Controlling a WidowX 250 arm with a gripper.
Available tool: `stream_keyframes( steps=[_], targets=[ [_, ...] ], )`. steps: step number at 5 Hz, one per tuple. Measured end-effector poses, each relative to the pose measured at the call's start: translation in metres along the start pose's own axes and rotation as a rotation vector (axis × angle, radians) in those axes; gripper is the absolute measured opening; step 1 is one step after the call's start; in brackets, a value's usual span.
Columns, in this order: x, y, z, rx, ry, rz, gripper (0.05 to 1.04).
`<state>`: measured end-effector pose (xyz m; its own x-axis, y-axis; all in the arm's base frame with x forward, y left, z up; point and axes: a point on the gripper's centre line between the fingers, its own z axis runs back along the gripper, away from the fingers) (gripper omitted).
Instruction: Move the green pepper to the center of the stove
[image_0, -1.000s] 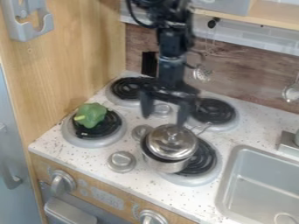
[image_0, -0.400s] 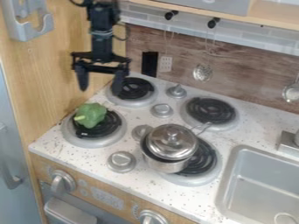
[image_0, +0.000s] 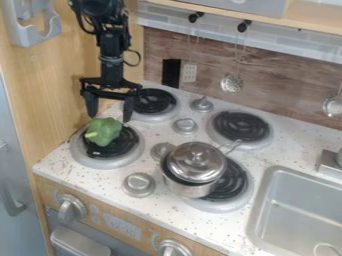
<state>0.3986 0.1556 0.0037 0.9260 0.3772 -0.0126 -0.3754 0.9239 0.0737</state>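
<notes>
Nearest, at the lower left of the frame, a front knob (image_0: 71, 208) sits below the speckled surface (image_0: 153, 210); the sink (image_0: 294, 220) lies at lower right. Just below the middle of the frame, a metal pot (image_0: 189, 188) with a lid (image_0: 197, 161) stands over the near right burner (image_0: 232, 181).

Left of the middle, the green pepper (image_0: 104, 132) rests on the near left burner (image_0: 93, 161), its pale stem (image_0: 91, 135) towards the frame's left edge. It is probably a light toy, firm or slightly giving, with a smooth skin that may slip if pinched on a slope. The best hold looks to be across its widest part, from both sides, with a moderate squeeze (the stem is too small to trust).

Just above it in the frame hangs the end effector (image_0: 109, 114), released, its two fingers spread well apart and nothing between them. It seems lined up for a grasp, with the carry to the middle of the stove (image_0: 155, 135) not yet begun. The next move calls for lowering around the pepper without nudging it off the coil; the carry should then pass well short of the pot.

Farther up lie the far left burner (image_0: 153, 102) and the far right burner (image_0: 242, 126), with a slotted ladle (image_0: 232, 83) hanging behind.
</notes>
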Motion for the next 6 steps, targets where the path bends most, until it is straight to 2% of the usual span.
stream_keyframes(
  steps=[1, 2, 3, 4, 5, 6],
  targets=[
    [0.009, -0.007, -0.018, 0.009, 0.045, -0.038, 0.998],
    [0.008, -0.007, -0.03, 0.023, 0.088, -0.06, 0.998],
    [0.006, -0.008, -0.033, 0.033, 0.102, -0.062, 0.94],
    [-0.003, -0.014, -0.036, 0.035, 0.103, -0.076, 0.759],
    [0.004, -0.029, -0.008, 0.027, 0.015, -0.101, 0.759],
    [0.012, -0.079, 0.013, -0.067, -0.077, -0.173, 0.758]
  ],
)
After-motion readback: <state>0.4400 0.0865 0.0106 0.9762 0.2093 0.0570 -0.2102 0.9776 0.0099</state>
